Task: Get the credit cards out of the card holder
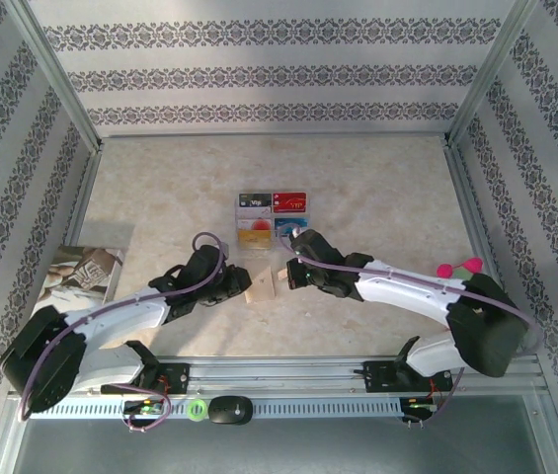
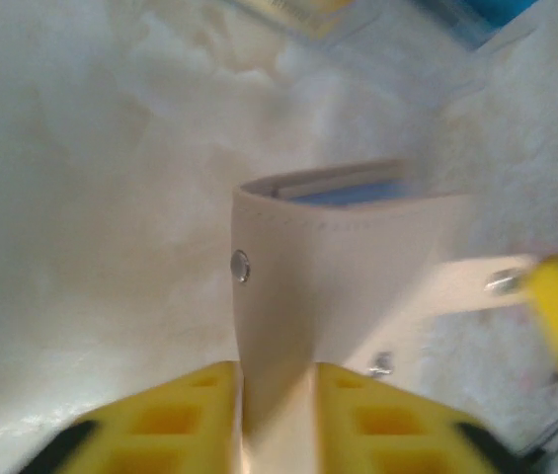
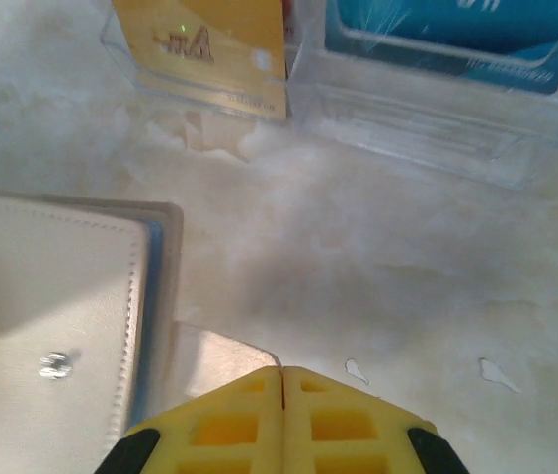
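While the card holder (image 1: 262,287) is found above the counter (image 1: 160,197), approx. mid-width and twd. the near side, it sits betw. the two claws. It is only part-opened: a blue inner edge is seen at its far lip, and no card can be made out drawn free of it. The job is thus judged barely begun; the cards are all left to pull.

The left claw (image 2: 279,410) is seen w/ its pads apart and the holder's near edge betw. them; whether it is gripped can't be told. The right claw (image 3: 283,415) is pressed together, w/ the strap tab (image 3: 214,351) at its tips; a pinch on it can't be confirmed.

Just beyond, clear trays (image 3: 427,118) w/ a gold card (image 3: 204,44) and a blue card (image 3: 456,30) are seen. Print on the booklet (image 1: 83,269) at left can't be read.
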`<action>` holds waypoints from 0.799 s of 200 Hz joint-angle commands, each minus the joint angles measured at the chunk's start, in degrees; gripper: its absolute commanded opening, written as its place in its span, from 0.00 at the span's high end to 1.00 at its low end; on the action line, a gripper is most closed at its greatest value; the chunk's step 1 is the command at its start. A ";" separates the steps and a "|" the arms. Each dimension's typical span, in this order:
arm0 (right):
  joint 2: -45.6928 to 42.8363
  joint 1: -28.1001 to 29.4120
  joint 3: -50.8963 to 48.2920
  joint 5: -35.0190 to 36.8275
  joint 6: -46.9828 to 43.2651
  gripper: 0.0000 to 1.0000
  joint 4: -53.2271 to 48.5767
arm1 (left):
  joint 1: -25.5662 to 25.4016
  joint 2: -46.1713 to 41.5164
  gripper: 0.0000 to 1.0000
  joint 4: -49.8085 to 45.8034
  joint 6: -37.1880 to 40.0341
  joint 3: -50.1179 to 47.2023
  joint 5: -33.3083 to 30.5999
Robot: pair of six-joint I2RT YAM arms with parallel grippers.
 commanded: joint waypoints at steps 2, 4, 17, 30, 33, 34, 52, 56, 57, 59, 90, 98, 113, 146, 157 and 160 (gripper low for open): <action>-3.53 -0.51 -0.96 1.05 1.97 1.00 -0.73 | -1.21 4.45 0.53 2.26 -0.13 -0.51 2.21; -3.71 -0.45 -1.08 1.04 2.25 1.00 -0.89 | -1.20 4.85 0.52 2.23 -0.22 -0.45 2.29; -5.29 0.31 -1.93 1.84 3.48 1.00 -1.05 | -1.30 6.51 0.50 2.83 -0.63 -0.54 2.71; -7.49 1.47 -2.15 4.01 4.30 1.00 -2.06 | -1.29 6.72 0.47 3.01 -0.98 -0.80 2.49; -7.92 1.69 -2.15 4.47 4.50 1.00 -2.32 | -1.29 6.56 0.47 3.01 -0.94 -0.81 2.38; -8.05 1.75 -2.15 4.57 4.58 1.00 -2.39 | -1.29 6.50 0.46 3.01 -0.92 -0.81 2.35; -9.65 2.30 -1.57 4.22 6.24 1.00 -3.33 | -1.29 4.32 0.43 1.54 0.03 -0.73 0.84; -9.67 2.52 -1.39 4.06 6.53 1.00 -3.42 | -1.29 3.69 0.43 1.07 0.14 -0.72 0.52; -9.67 2.56 -1.33 4.06 6.61 1.00 -3.38 | -1.29 3.57 0.42 0.90 0.20 -0.72 0.50; -9.68 2.69 -1.18 4.03 6.73 1.00 -3.42 | -1.29 3.29 0.42 0.66 0.32 -0.72 0.17; -6.37 4.33 1.39 2.61 7.77 1.00 -3.56 | -1.23 -2.93 0.32 -2.86 1.81 -1.37 -3.00; -5.34 4.73 1.83 1.98 7.82 1.00 -2.92 | -1.21 -4.63 0.31 -3.59 2.45 -1.58 -3.62; -3.88 5.53 3.11 0.85 7.39 1.00 -2.30 | -1.20 -7.37 0.29 -5.41 3.68 -1.67 -4.66; -1.95 7.46 8.28 -3.18 4.27 1.00 -0.59 | -1.21 -13.55 0.24 -10.78 5.67 -1.26 -7.72; -1.36 7.73 10.09 -3.72 3.81 1.00 -0.98 | -1.12 -15.60 0.22 -12.49 5.78 -1.31 -8.94; -1.21 7.82 10.53 -3.81 3.75 1.00 -1.09 | -1.04 -16.02 0.22 -12.93 5.78 -1.28 -9.27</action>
